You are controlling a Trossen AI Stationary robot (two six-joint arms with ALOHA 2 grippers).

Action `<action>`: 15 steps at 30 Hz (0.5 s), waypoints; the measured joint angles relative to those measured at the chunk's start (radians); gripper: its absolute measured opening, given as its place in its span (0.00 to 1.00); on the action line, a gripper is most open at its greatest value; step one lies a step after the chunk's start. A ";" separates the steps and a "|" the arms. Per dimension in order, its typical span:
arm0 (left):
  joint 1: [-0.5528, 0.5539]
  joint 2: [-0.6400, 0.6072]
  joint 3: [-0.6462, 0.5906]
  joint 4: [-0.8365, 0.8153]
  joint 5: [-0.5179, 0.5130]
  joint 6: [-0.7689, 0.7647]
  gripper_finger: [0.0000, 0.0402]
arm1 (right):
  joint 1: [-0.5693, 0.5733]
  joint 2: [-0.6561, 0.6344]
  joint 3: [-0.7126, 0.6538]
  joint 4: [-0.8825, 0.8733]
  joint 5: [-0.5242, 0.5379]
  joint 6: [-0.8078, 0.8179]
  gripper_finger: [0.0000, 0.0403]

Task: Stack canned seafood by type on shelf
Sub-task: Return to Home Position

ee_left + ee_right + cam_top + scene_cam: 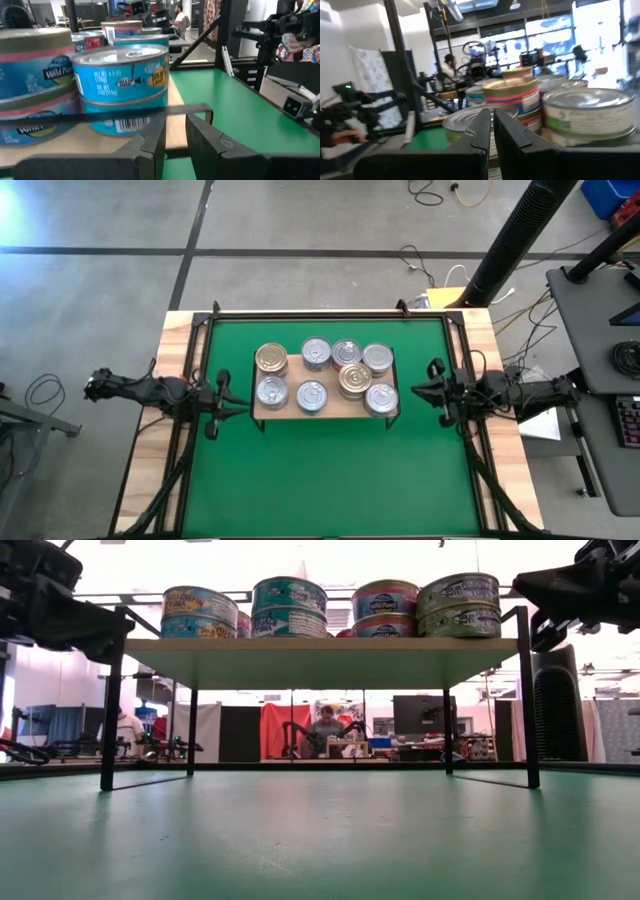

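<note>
The shelf [337, 407], a light-wood board on thin black legs [320, 662], stands in the middle of the green mat. Several canned seafood tins [312, 395] rest on it, silver and gold-lidded, some stacked two high [460, 605]. My left gripper [240, 408] hangs just off the shelf's left end, pointing level at a blue tin stack [122, 85]. Its fingers [175, 132] are a narrow gap apart with nothing between them. My right gripper [418, 390] hangs off the shelf's right end, shut and empty [492, 127], facing the tins [592, 117].
The green mat [330, 480] has free room in front of the shelf. A black frame [200, 360] edges the mat on the wooden table. Beyond the table a person [325, 730] sits among other equipment. Cables lie on the floor [430, 265].
</note>
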 joint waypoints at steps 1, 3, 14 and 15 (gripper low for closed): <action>0.000 0.000 -0.008 0.003 0.000 0.000 0.15 | 0.000 0.000 0.000 0.005 0.005 -0.022 0.03; 0.000 0.008 -0.014 0.014 0.007 0.018 0.15 | 0.000 -0.001 0.000 0.006 0.039 -0.056 0.03; 0.001 0.061 -0.016 0.042 -0.002 0.034 0.15 | 0.000 0.019 0.000 0.004 0.113 -0.076 0.03; 0.001 0.062 -0.016 0.042 -0.002 0.034 0.15 | 0.000 0.019 0.000 0.006 0.113 -0.076 0.03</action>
